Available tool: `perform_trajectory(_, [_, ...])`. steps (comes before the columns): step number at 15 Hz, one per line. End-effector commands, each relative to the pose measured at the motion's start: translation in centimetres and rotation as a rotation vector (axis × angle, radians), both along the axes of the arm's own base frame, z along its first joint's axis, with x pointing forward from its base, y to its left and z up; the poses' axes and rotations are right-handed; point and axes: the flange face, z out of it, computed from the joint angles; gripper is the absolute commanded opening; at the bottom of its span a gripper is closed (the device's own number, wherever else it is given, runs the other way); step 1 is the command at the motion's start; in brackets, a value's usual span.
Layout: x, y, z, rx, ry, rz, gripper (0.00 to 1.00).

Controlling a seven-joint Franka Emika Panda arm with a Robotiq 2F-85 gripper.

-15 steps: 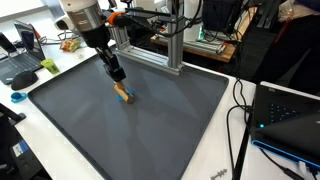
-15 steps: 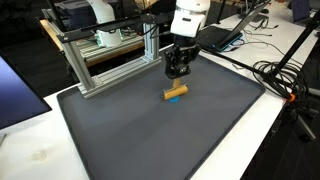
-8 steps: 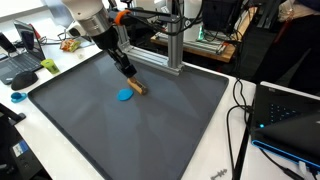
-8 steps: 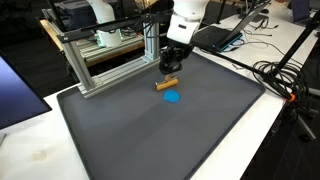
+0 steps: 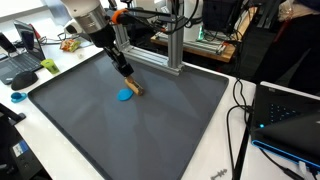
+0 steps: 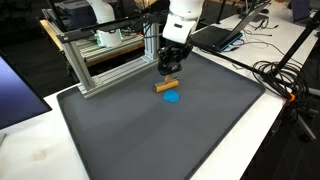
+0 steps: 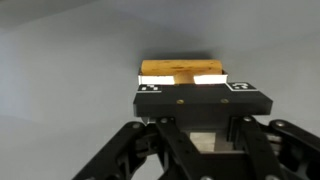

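Note:
My gripper (image 5: 126, 78) is shut on a small tan wooden roller (image 5: 135, 88) and holds it just above the dark mat (image 5: 150, 135). A flat blue disc (image 5: 125, 96) lies on the mat right beside and below the roller. Both exterior views show this: gripper (image 6: 168, 68), roller (image 6: 167, 85), disc (image 6: 172, 98). In the wrist view the roller (image 7: 180, 69) shows just past the gripper's (image 7: 195, 90) fingertip pads; the disc is out of that view.
An aluminium frame (image 5: 150, 45) stands at the mat's far edge, close behind the gripper (image 6: 105, 60). Laptops (image 5: 285, 115) and cables (image 6: 280, 75) lie on the white table around the mat (image 6: 150, 140).
The gripper has lifted the roller and carried it toward the frame, uncovering the blue disc beneath. Little has moved in the last half second.

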Motion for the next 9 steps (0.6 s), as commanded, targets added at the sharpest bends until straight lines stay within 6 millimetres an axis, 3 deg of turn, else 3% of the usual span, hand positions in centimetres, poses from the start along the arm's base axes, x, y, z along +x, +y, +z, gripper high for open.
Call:
perform_trajectory(1, [-1.2,-2.7,3.7,0.001,-0.034,0.039,0.22])
perform_trajectory(6, [-2.8,-5.1,9.3,0.004,-0.136,0.095,0.22])
perform_trajectory(9, [-4.8,-5.6,11.4,0.005,-0.166,0.127,0.22])
